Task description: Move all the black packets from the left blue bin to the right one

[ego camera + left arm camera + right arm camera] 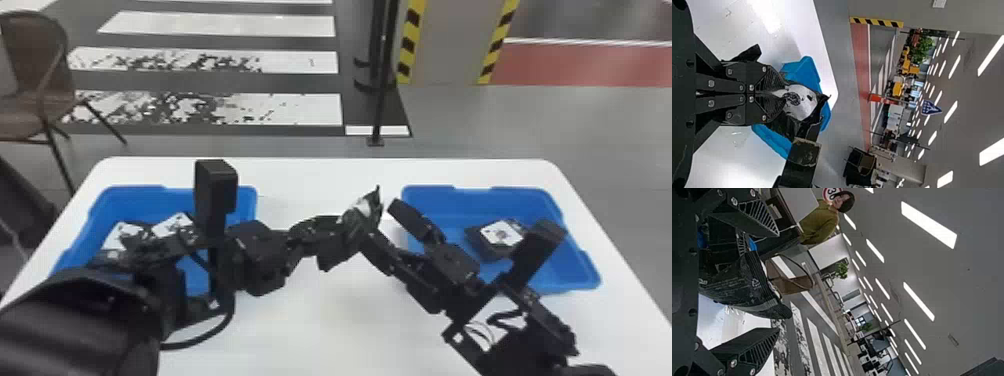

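The left blue bin (135,192) sits on the white counter (320,325), and two black packets (122,236) (172,225) with white labels can be seen in it. More may be hiding under the robot's left arm. Next comes the left hand (783,94), with its fingers pinched together on one crinkly held packet (801,103), up over the middle of the counter between the two bins. Then comes the right hand (777,282), with its fingers wide apart. The held packet is at its open mouth, in the space between the two fingers, closer to one than the other. One pointy corner sticks up, but which way its long side runs is hard to tell. Both hands are near it, so this looks like a pass from left to right. The right hand likely has to shut on it before the left hand lets go, or it could drop. Last is the right blue bin (575,260), with at least one packet (501,233) lying inside. That makes two bins, two hands and at least four packets.
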`<state>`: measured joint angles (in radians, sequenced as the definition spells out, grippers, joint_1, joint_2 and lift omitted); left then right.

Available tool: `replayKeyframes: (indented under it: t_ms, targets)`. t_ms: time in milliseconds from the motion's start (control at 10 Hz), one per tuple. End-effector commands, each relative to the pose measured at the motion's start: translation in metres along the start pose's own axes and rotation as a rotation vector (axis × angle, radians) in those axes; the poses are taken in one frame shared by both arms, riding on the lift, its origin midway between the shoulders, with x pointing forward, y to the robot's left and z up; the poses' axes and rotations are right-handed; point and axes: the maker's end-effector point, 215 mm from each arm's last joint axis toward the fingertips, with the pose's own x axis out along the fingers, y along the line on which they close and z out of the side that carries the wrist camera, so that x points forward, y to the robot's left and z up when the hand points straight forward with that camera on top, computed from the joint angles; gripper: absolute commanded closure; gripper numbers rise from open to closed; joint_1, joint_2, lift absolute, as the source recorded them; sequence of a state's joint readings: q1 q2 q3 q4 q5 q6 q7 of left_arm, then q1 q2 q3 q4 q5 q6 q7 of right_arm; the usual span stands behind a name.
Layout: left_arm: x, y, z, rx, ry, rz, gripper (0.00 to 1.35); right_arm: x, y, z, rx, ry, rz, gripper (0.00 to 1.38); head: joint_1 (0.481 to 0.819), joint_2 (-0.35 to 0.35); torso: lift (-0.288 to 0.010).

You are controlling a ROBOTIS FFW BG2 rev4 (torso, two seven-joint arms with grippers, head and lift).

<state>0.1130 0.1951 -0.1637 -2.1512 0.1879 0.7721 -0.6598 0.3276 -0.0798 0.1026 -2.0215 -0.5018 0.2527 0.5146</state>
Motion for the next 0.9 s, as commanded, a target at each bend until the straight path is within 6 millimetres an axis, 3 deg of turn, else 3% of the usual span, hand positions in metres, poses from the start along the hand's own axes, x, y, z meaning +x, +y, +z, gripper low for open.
replayKeyframes:
  t_ms: [0, 200, 300, 600, 700, 800]
  targets:
    - [0.003, -0.005, 0.000, -0.001, 0.003, -0.013, 1.16, 0.007, 0.007, 0.000, -0.004, 0.001, 0.016, 0.24, 0.695, -0.034, -0.140]
    - [0.004, -0.007, 0.000, -0.002, 0.003, -0.016, 1.16, 0.008, 0.006, -0.008, 0.009, 0.023, 0.012, 1.13, 0.695, -0.031, -0.140]
    - [0.004, -0.007, 0.000, -0.002, 0.003, -0.016, 1.16, 0.008, 0.005, -0.008, 0.007, 0.024, 0.008, 1.29, 0.695, -0.030, -0.140]
    - [0.004, -0.011, 0.006, -0.014, -0.025, -0.030, 1.12, 0.007, 0.003, -0.009, 0.006, 0.025, 0.003, 1.28, 0.695, -0.032, -0.140]
    - [-0.001, -0.009, 0.004, -0.045, -0.047, -0.020, 0.73, 0.005, -0.001, -0.007, 0.003, 0.023, -0.004, 1.28, 0.695, -0.033, -0.140]
    - [-0.011, 0.005, 0.001, -0.065, -0.062, 0.020, 0.27, 0.001, -0.010, -0.003, -0.006, 0.018, -0.021, 1.28, 0.695, -0.034, -0.140]
